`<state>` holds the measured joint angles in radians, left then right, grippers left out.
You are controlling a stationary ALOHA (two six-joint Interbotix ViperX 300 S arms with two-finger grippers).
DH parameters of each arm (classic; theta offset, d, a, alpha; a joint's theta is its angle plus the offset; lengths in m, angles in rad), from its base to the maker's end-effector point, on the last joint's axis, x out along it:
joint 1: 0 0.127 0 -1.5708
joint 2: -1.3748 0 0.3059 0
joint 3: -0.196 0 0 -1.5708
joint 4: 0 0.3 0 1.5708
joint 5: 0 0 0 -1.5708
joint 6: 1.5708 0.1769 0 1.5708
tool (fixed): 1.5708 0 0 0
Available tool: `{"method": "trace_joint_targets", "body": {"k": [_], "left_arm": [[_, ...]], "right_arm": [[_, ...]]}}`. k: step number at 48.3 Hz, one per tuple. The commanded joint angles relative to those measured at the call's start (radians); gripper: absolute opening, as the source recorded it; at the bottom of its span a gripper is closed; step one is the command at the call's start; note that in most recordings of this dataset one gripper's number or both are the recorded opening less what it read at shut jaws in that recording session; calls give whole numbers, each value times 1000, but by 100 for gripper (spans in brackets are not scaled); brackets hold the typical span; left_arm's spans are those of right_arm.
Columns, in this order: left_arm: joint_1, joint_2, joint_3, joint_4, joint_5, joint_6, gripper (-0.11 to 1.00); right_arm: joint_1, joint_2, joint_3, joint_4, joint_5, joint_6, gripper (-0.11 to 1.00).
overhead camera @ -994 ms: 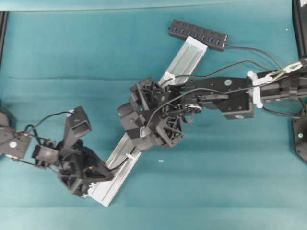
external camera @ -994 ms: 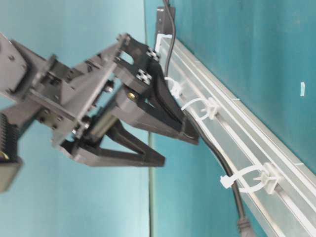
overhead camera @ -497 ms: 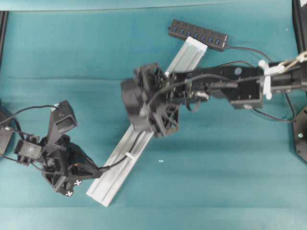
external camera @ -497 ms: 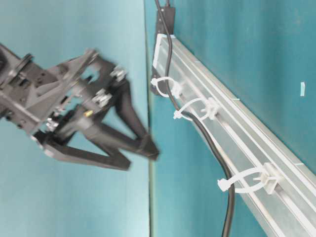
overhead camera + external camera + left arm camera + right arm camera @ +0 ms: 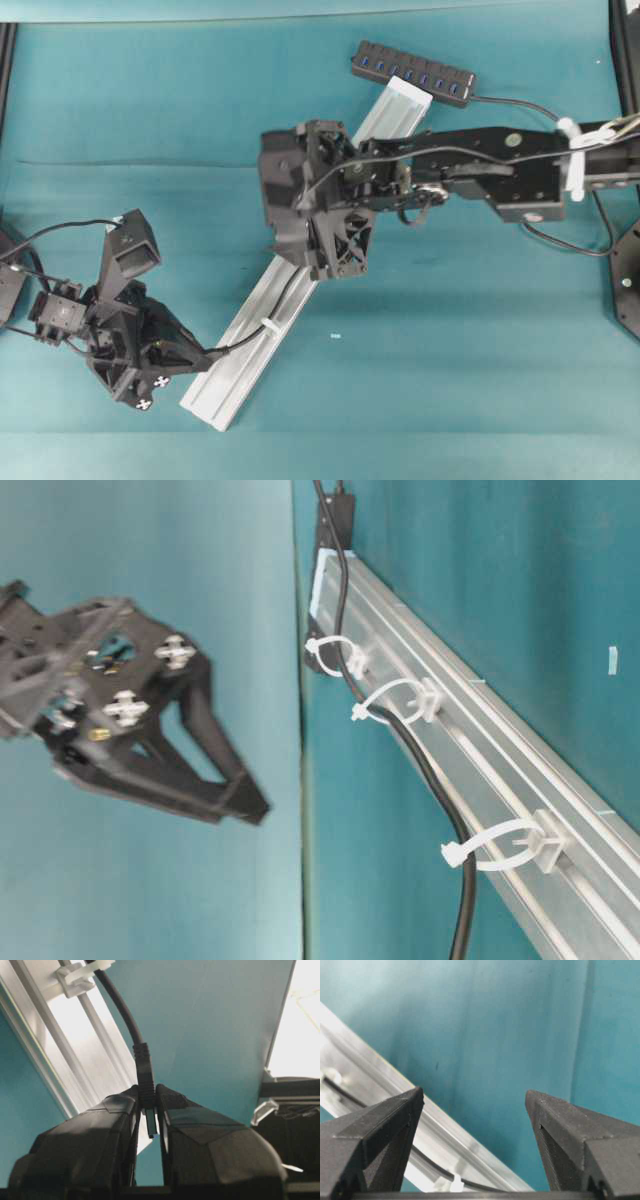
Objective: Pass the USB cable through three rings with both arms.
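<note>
Down at lower left of the overhead view, left gripper (image 5: 190,357) pinched onto the plug end of the USB cable (image 5: 440,805), plug squeezed between the fingertips (image 5: 172,1102) just off the lower end of the silver rail (image 5: 250,350). Threaded through all three rings (image 5: 505,845), cord running up along the rail toward the black hub (image 5: 412,73). Above mid-rail, right gripper (image 5: 474,1097) spread wide, holding nothing.
</note>
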<state>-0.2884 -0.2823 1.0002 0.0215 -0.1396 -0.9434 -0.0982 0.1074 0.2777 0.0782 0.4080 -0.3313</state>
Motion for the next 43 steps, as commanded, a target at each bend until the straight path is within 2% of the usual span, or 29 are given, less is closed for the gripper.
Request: {"method": "trace_joint_targets", "body": {"k": [1,17,20,28,33,35,39,43], "left_arm": [[-2,-17,-8,5,-3,0,11],[20,-21,-3,2,-3,8,13],[18,-21,-3,5,-5,5,23],[18,-21,-8,5,-2,9,72],[18,-23,-12,9,-2,49,95],[18,-26,-14,9,0,69,97],[26,-38,-15,9,0,101,93],[41,-58,-14,9,-2,121,94]], "right_arm": [[-8,-32,-6,0,-9,37,85],[-21,-78,51,0,-12,101,85],[-21,-81,57,0,-17,109,85],[-26,-83,63,0,-34,127,85],[-31,-86,67,0,-34,127,85],[-34,-87,69,0,-34,129,85],[-35,-92,78,0,-34,130,85],[-34,-100,86,2,-29,133,85]]}}
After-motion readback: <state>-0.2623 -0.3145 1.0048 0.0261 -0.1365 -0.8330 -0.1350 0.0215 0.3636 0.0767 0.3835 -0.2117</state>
